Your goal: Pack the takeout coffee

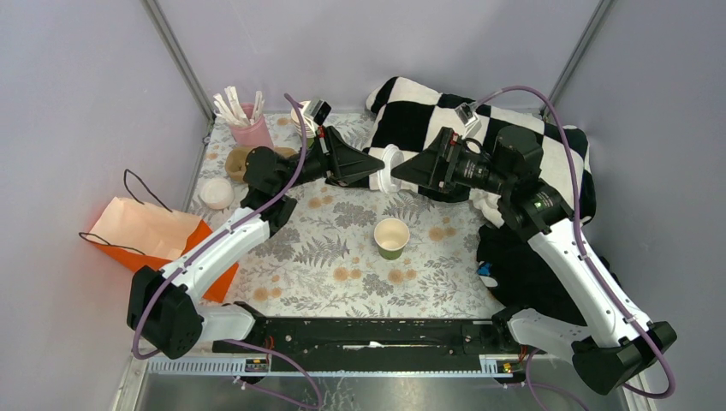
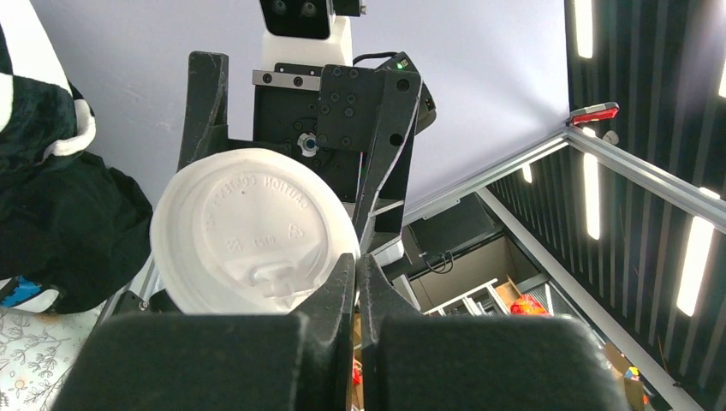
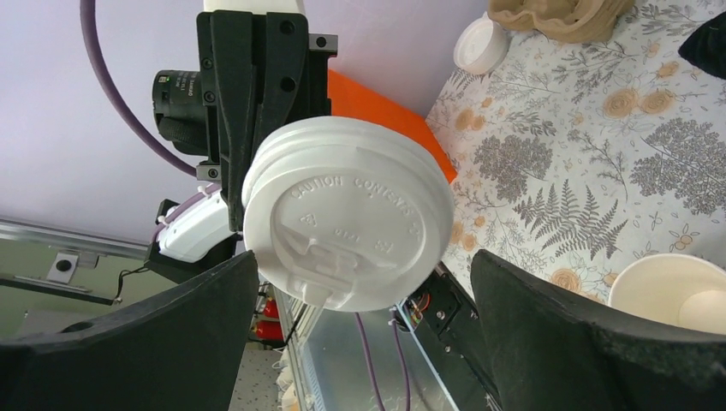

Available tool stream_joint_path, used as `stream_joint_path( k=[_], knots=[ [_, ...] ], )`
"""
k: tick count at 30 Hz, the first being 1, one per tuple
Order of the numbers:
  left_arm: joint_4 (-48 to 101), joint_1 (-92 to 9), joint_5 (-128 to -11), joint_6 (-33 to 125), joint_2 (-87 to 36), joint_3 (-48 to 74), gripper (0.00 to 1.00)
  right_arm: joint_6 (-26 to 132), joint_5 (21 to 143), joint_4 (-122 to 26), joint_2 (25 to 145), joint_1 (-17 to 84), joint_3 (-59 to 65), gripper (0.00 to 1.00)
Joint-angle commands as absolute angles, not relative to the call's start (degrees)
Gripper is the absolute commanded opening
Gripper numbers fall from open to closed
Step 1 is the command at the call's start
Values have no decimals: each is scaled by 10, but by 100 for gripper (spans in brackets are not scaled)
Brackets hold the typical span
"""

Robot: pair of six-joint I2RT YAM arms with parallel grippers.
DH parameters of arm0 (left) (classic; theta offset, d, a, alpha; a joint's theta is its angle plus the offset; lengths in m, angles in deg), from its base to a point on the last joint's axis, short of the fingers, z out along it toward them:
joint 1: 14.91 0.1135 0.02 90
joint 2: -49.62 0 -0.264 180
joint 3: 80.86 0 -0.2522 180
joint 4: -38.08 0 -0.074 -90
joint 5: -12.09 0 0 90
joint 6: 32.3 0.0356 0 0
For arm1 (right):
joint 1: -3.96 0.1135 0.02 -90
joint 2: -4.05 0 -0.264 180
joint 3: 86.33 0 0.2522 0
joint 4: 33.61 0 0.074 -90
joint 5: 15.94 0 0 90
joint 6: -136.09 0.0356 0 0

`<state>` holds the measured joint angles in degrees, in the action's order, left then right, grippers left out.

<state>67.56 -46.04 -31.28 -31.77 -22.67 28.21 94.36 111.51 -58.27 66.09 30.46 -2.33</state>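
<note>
Fern-print tablecloth [image 1: 342, 257] between lilac walls [image 1: 385, 43]; left gripper [image 2: 356, 265] tight on white lid [image 2: 248, 223], right gripper [image 3: 364, 265] wide open near it

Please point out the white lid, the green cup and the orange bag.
white lid [image 3: 347, 227]: right wrist view, middle of its top face.
green cup [image 1: 391, 239]: top view, inside its open mouth.
orange bag [image 1: 150, 229]: top view, its pale side.

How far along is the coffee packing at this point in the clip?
Early. Done: nothing is packed; the green cup stands lidless on the table, outside the orange bag. In hand: the left gripper is shut on the edge of a white lid in mid-air, with the right gripper open around it. Left: seat the lid on the cup, then presumably put the cup in the bag.
</note>
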Motion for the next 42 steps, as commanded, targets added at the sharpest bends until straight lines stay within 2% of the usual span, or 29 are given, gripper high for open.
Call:
stream_joint_path(
  k=[1, 12, 24, 42],
  knots=[
    [720, -460, -318, -327, -222, 285, 0, 949, 1133, -536, 658, 305, -24, 100],
    [715, -460, -318, -325, -231, 278, 0, 959, 1144, -512, 665, 314, -28, 100],
    [693, -460, -321, -318, -227, 283, 0, 859, 1073, -634, 656, 323, 16, 100],
    [695, -460, -312, -326, -230, 278, 0, 835, 1117, -585, 677, 337, 32, 100]
  ],
)
